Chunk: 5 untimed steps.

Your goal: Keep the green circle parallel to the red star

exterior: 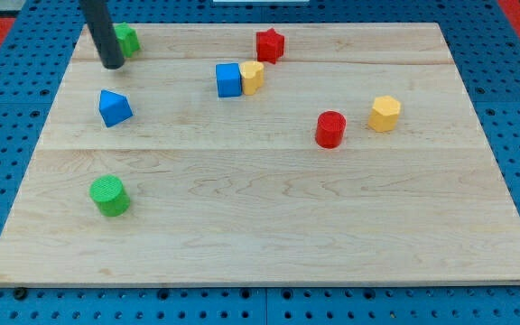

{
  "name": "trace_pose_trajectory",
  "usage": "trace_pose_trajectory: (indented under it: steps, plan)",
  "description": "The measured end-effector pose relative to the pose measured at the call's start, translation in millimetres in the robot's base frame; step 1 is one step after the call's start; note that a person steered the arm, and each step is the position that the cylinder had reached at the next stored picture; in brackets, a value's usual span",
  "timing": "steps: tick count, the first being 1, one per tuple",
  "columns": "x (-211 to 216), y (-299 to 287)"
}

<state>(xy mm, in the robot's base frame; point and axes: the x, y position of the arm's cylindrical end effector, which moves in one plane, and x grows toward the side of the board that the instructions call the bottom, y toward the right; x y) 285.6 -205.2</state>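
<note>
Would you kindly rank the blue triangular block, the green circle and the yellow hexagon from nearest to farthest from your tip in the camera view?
From my tip:
1. Blue triangular block, just below it.
2. Green circle, lower left.
3. Yellow hexagon, far right.

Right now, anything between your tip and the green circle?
Camera view: only the blue triangular block lies roughly between my tip and the green circle, nearer my tip.

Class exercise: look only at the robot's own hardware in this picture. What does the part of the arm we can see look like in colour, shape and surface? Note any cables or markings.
Only a straight rod shows, entering from the view's top edge. It is round in section, dark grey to black, smooth and matt, ending in my tip, which is blunt. No cables, labels or markings are visible on it.
</note>
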Motion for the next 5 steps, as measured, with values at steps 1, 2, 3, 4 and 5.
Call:
trace_pose_trajectory:
  steps: [1, 2, 3, 4, 5]
  plan:
    - [0, 36]
    - [0, 57]
    - [0, 109]
    - [30, 105]
    - [74, 79]
